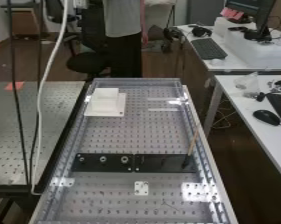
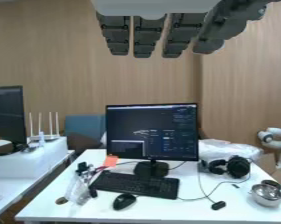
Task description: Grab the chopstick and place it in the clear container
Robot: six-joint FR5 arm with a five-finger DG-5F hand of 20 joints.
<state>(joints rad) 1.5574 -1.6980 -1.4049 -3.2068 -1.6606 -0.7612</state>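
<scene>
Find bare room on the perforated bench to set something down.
Widest free patch: bench surface between the white block and the black strip. Crowded: the strip itself, with three round fittings toward one end and the chopstick standing at the other.

The chopstick [image 1: 192, 142], thin, straight and light brown, stands slightly tilted, its lower end at the view's right end of the black strip [image 1: 158, 163], its upper end leaning rightward.

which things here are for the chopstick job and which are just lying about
For the job: dark grey robot hand, thin tan chopstick, long black holder; maybe white square piece

Lying about: black computer mouse, black headphones, round silver bowl
</scene>
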